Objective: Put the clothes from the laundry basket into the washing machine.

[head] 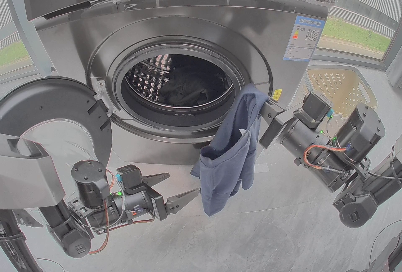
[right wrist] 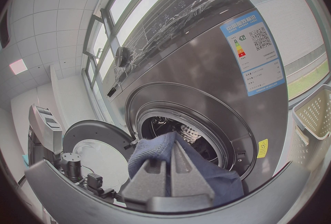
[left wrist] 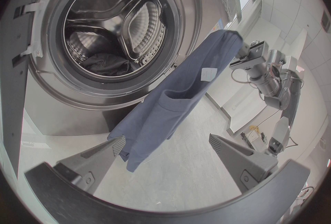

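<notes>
Left wrist view: dark garment [left wrist: 107, 64] in drum [left wrist: 144, 24]. Right wrist view: laundry basket [right wrist: 312, 114]. Blue garment [head: 228, 155] hangs from clenched right hand [right wrist: 169, 155]; left hand [head: 182, 184] open near its lower end.

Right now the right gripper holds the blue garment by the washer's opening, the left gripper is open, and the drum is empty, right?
The drum is not empty: the head view shows a dark garment lying inside it. The rest holds: right gripper shut on the blue garment by the opening, left gripper open.

Bright even daylight, fisheye-warped edges
</notes>
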`<state>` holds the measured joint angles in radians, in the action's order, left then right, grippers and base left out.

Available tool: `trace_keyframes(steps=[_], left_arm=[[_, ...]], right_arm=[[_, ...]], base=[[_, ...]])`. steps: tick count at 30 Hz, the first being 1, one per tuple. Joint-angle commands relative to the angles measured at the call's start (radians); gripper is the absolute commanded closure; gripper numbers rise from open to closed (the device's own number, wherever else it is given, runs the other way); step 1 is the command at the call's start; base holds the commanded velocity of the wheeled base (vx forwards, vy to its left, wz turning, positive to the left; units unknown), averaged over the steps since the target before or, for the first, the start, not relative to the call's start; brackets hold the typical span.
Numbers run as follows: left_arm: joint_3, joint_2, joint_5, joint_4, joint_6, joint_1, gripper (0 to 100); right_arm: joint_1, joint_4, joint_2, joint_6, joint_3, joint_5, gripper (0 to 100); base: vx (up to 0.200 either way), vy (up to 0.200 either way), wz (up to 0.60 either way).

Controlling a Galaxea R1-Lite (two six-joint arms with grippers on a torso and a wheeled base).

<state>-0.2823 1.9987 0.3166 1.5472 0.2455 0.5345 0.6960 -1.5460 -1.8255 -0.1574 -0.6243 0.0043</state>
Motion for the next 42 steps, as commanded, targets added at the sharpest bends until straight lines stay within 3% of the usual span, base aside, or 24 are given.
trace_keyframes(steps=[1,4,15,19,35,36,42], left_arm=[[-0.044,0.091,0.004,0.001,-0.025,-0.005,0],[-0.081,0.121,0.006,0.001,-0.043,-0.005,0],[-0.204,0.206,0.012,0.002,-0.051,0.005,0],[-0.268,0.253,0.013,0.002,-0.086,0.004,0],[-0.360,0.307,0.021,0.002,-0.092,0.053,0],[-0.360,0.308,0.021,0.002,-0.092,0.055,100],[-0.359,0.299,0.013,0.002,-0.092,0.047,100]], right_arm=[[0.020,0.000,0.011,-0.002,0.008,0.000,100],[0.030,0.000,0.011,-0.002,0.006,0.000,100],[0.050,0.000,0.008,-0.004,0.006,0.000,100],[0.053,0.000,0.005,-0.004,0.008,-0.001,100],[0.063,0.000,-0.003,-0.004,0.008,-0.003,100],[0.063,0.000,-0.003,-0.004,0.008,-0.004,100],[0.060,0.000,-0.003,-0.005,0.009,-0.007,100]], base=[[0.000,0.000,0.00],[0.000,0.000,0.00],[0.000,0.000,0.00],[0.000,0.000,0.00],[0.000,0.000,0.00],[0.000,0.000,0.00],[0.000,0.000,0.00]])
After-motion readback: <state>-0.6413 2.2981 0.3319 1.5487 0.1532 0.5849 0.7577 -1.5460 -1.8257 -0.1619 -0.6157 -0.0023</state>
